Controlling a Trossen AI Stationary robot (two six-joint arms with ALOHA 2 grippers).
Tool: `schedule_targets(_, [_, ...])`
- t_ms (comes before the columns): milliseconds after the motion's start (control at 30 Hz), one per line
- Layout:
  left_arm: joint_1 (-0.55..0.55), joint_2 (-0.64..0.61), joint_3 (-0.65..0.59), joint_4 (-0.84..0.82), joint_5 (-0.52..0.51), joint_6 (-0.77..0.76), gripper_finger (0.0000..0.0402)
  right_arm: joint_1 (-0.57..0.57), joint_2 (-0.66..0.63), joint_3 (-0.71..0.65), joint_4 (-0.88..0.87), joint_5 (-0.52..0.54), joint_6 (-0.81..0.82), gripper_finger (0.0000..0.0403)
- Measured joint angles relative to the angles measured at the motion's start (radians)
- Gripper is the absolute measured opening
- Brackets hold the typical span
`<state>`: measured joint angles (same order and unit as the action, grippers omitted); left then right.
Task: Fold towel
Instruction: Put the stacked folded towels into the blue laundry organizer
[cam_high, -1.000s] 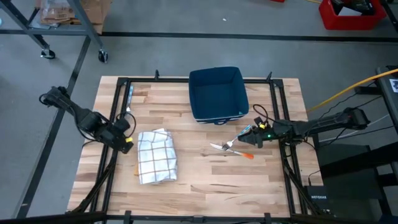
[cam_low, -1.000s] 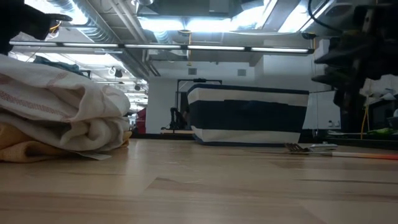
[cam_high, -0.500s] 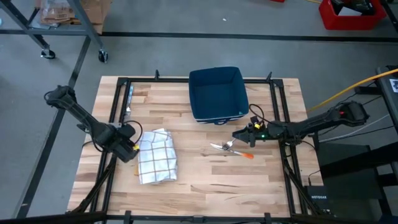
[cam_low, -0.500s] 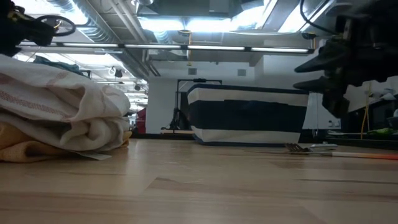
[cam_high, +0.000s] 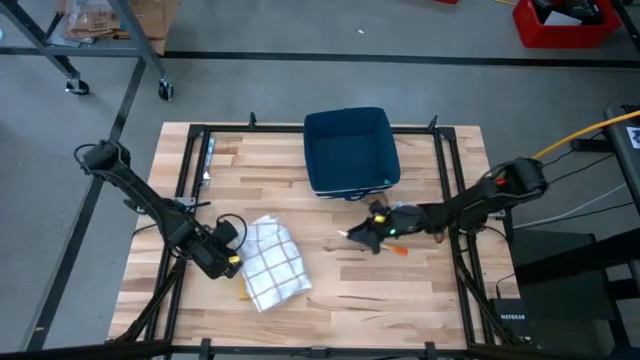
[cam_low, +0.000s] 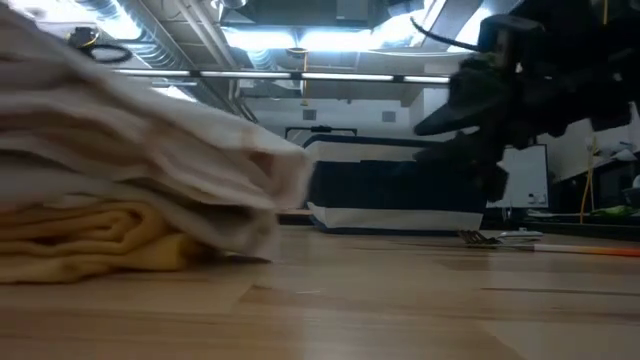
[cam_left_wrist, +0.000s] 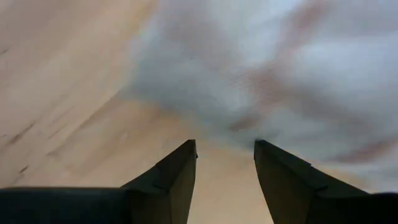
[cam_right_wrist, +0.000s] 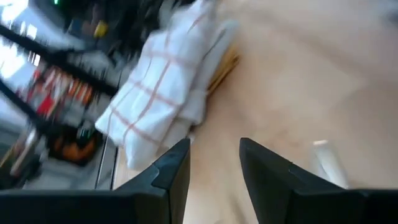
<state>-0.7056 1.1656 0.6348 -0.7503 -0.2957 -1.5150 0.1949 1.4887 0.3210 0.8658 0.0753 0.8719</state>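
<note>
Both end effectors (cam_left_wrist: 224, 165) (cam_right_wrist: 214, 162) agape, empty

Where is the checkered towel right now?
In the high view the checkered towel lies on the table's front-left part, right beside the left claw, with the blue bin farther back.

Grey floor (cam_high: 300, 85), ceiling lights (cam_low: 330, 38)

Folded towel (cam_low: 140, 170) fills near left, yellow cloth (cam_low: 90, 235) beneath — dark basket (cam_low: 395, 195) behind, fork (cam_low: 495, 237) right.
</note>
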Motion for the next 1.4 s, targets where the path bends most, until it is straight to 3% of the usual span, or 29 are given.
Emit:
schedule_targets(233, [-0.028, 0.002, -0.052, 0.0, 0.004, -0.068, 0.0155, 0.008, 0.219, 0.177, -0.01, -0.144, -0.033, 0.0143])
schedule_targets(533, [-0.025, 0.002, -0.055, 0.01, 0.001, -0.1, 0.0155, 0.008, 0.369, 0.371, -0.052, -0.111, -0.034, 0.0143])
schedule_targets(1167, [-0.025, 0.002, -0.056, 0.007, -0.007, -0.197, 0.0155, 0.008, 0.41, 0.653, -0.092, -0.11, -0.032, 0.0143])
schedule_targets(1400, [-0.026, 0.002, -0.056, 0.031, 0.073, -0.293, 0.0155, 0.008, 0.41, 0.721, -0.108, -0.109, -0.032, 0.0143])
